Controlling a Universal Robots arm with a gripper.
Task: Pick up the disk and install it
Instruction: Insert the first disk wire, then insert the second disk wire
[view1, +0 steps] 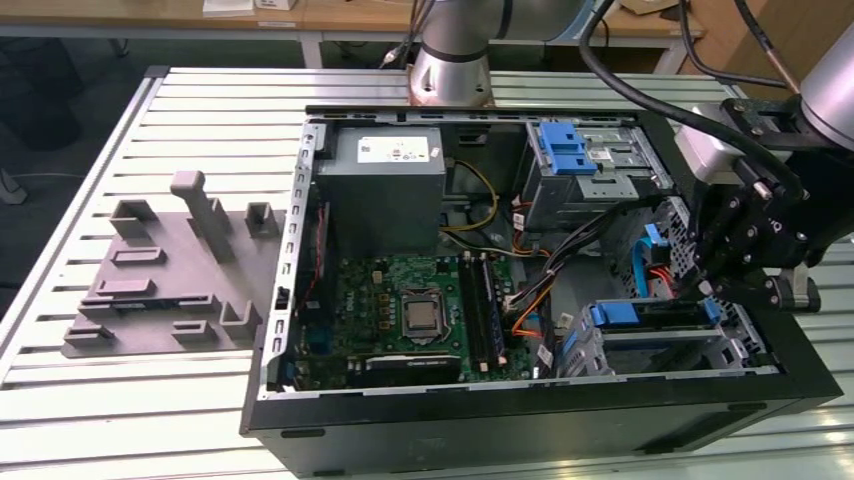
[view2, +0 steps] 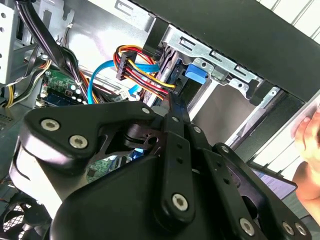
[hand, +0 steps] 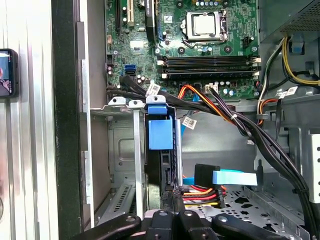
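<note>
Slatted metal bench (view1: 200, 110) under the open computer case (view1: 534, 420); pincer (hand: 172, 200) closed narrow beside the seated disk (hand: 161, 132), probably rigid, fragile, best held by edges.

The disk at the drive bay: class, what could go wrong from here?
1. The red-yellow cable bundle lies right beside the gripper and might snag.
2. The disk could bind in the metal bay if pushed askew.
3. A hand is close to the case.
</note>
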